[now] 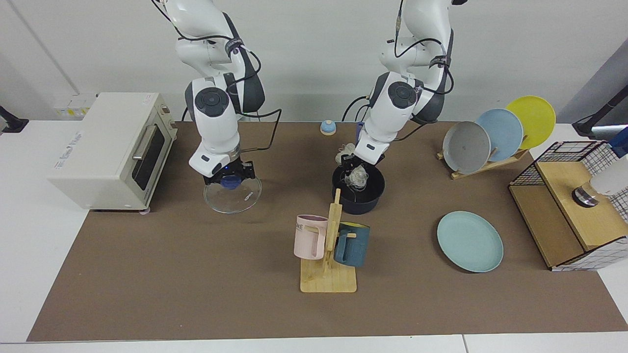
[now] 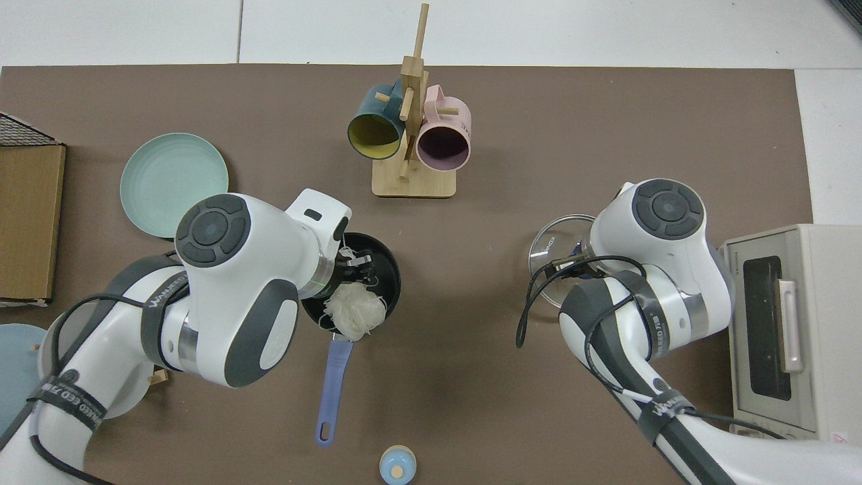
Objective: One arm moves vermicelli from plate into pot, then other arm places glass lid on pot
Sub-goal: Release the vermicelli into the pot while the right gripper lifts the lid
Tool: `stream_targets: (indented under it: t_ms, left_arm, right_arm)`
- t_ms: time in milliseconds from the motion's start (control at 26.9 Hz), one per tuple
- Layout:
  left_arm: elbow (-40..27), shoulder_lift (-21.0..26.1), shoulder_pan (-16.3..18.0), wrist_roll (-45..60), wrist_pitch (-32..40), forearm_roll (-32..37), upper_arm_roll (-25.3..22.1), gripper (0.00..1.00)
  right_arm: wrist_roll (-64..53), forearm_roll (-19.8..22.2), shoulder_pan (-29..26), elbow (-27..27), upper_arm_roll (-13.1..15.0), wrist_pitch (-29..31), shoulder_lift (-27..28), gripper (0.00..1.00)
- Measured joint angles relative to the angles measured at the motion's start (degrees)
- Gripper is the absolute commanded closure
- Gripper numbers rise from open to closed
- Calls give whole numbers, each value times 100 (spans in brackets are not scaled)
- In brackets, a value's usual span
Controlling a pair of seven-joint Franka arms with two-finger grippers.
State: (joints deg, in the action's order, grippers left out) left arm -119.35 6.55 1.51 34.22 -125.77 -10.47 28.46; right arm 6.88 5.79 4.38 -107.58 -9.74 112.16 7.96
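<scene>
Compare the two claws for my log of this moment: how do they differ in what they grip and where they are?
The left claw holds the vermicelli over the black pot; the right claw is shut on the blue knob of the glass lid, beside the toaster oven. The vermicelli dangles loosely in a bundle; the lid hangs as one rigid disc, slightly tilted. Both are black, two-fingered and point downward.
</scene>
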Motion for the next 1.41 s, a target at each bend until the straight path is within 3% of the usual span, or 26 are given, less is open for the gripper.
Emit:
stream_targets:
  t_ms: [74,112,223,261,521,968,1154,1415]
  left_arm:
    - [-25,77,4,-37,-119,0,-14,100]
    - [-24,114,8,-57,-161,0,-20,88]
    - [-23,190,23,-102,-242,1,-27,11]
    - [-20,201,27,-128,-264,4,-32,0]
    - [164,246,44,-418,-206,46,-109,0]
    - [1115,-98,205,-377,1138,334,-150,0]
    - [1454,-406,483,-450,1675,612,-173,0]
    - [2024,-750,1024,-1122,2772,670,-217,0]
  right_arm:
    - [0,-49,-9,107,-30,-62,-63,80]
    - [0,-104,-11,140,-46,-73,-90,80]
    - [0,-292,-11,188,-93,-74,-153,80]
    - [0,-321,-11,196,-106,-74,-163,80]
    - [0,-354,-12,266,-136,-71,-202,80]
    - [101,-591,-33,302,-264,-19,-208,83]
    - [509,-593,-34,361,-552,-22,-196,85]
    - [1605,-418,35,756,-1302,-331,154,87]
